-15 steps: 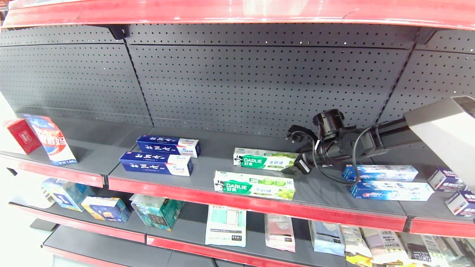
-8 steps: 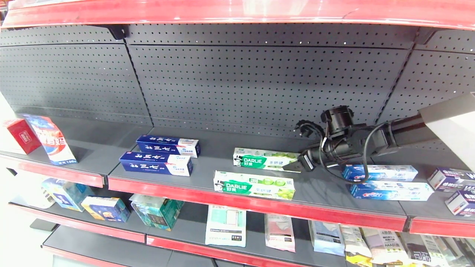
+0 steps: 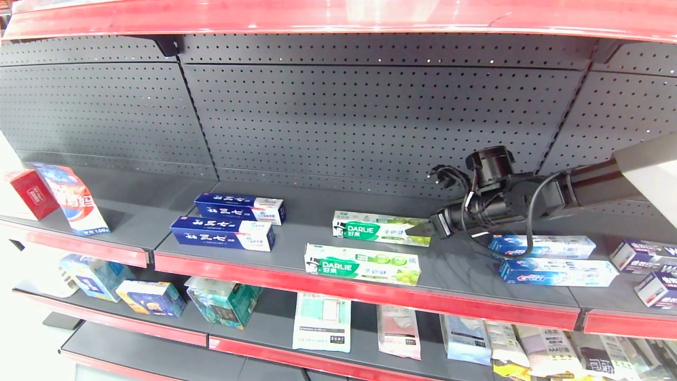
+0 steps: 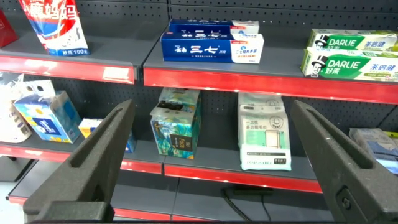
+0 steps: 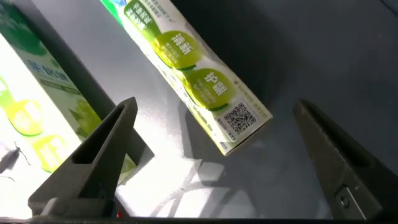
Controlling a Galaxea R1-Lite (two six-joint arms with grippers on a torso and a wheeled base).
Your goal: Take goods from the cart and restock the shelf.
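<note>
Right gripper (image 3: 421,230), jaws apart and empty, hovers by the rear of two green-and-white cardboard toothpaste boxes (image 3: 378,227) on the grey metal shelf (image 3: 460,264); we count two dark-blue boxes (image 3: 222,234) leftward, two light-blue boxes (image 3: 555,271) rightward. Left gripper (image 4: 211,168) gapes too.

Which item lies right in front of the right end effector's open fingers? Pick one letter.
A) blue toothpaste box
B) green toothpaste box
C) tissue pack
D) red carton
B: the right end effector is open and empty, its tips pointing at the end of the rear green toothpaste box lying flat on the shelf.
</note>
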